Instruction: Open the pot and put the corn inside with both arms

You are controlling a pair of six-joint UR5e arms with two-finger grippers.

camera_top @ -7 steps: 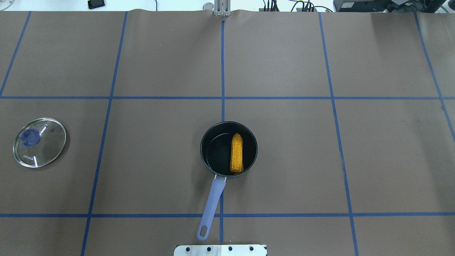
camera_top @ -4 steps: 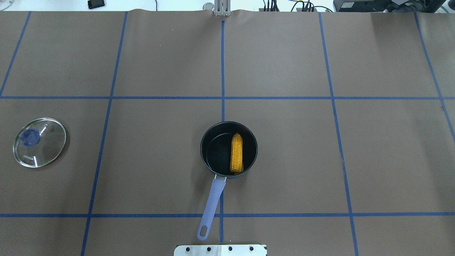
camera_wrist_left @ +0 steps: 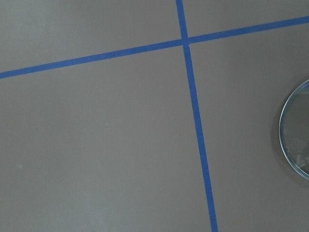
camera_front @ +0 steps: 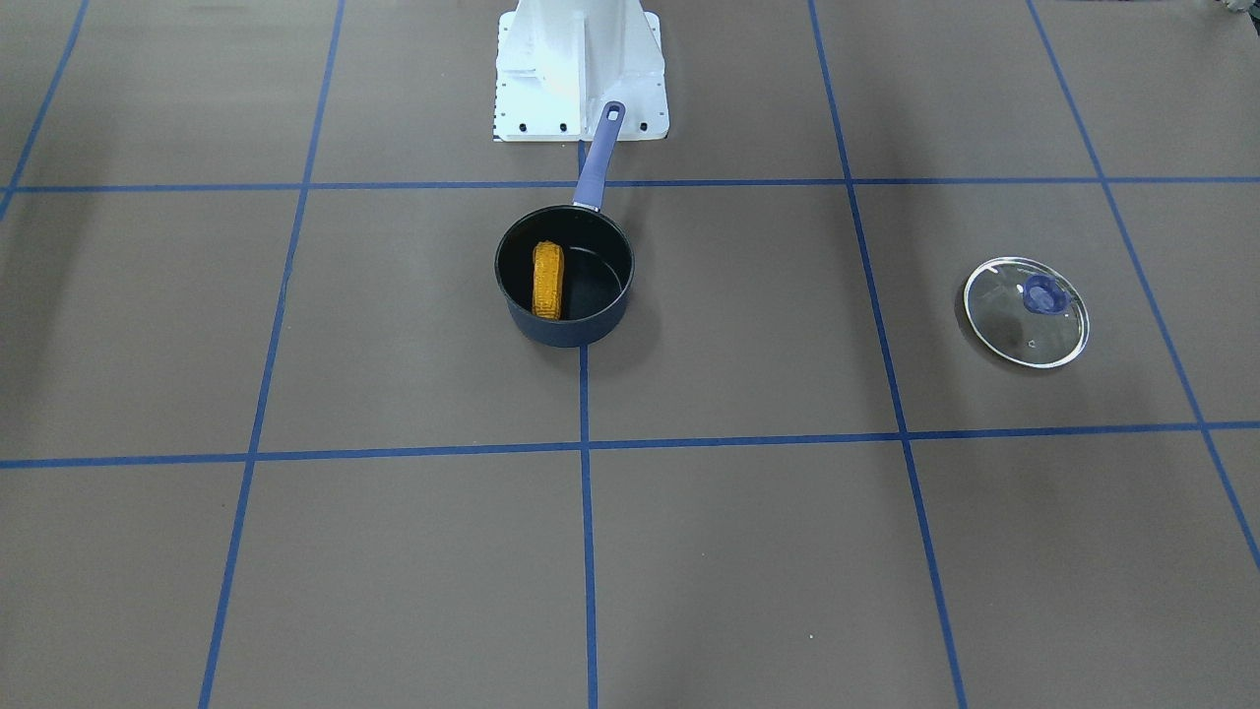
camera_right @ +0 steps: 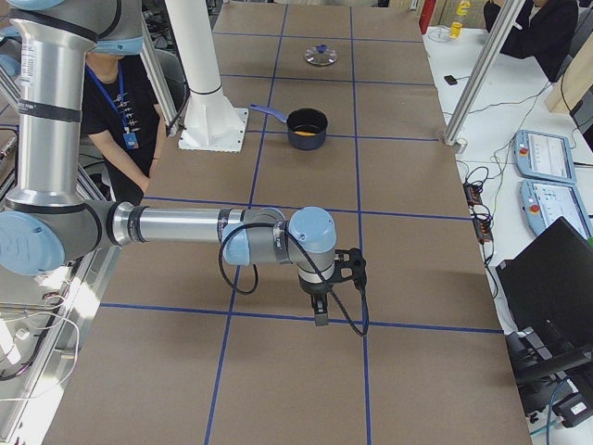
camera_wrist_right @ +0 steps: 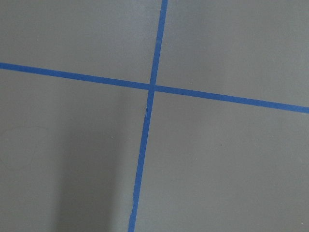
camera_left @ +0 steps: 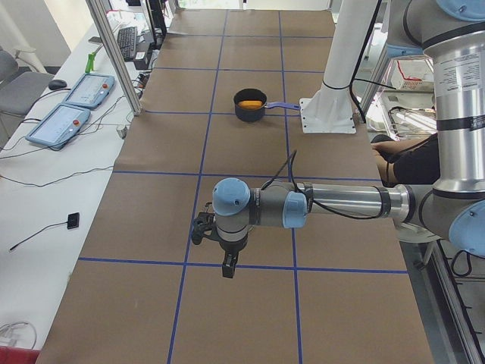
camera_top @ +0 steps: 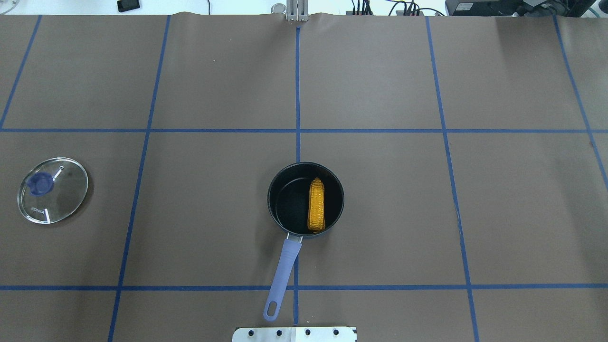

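Jaws on left gripper (camera_left: 227,267) and right gripper (camera_right: 321,313): cannot tell; corn (camera_top: 317,204) lies inside pot (camera_top: 285,205); lid (camera_top: 57,194) off, well apart; task looks finished; no further move seems needed.

Left arm (camera_left: 348,202) and right arm (camera_right: 176,224) both stretch out level, left gripper (camera_left: 228,270) and right gripper (camera_right: 321,315) hanging straight down, jaws unreadable.

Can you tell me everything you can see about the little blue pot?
The pot is a small round saucepan, navy outside and black inside, seemingly coated metal. Its long periwinkle handle, with a hole at its end, points toward the robot's base. It stands upright and lidless on the brown table, over a blue tape line. The yellow corn lies inside, along one side. Nothing else touches it.
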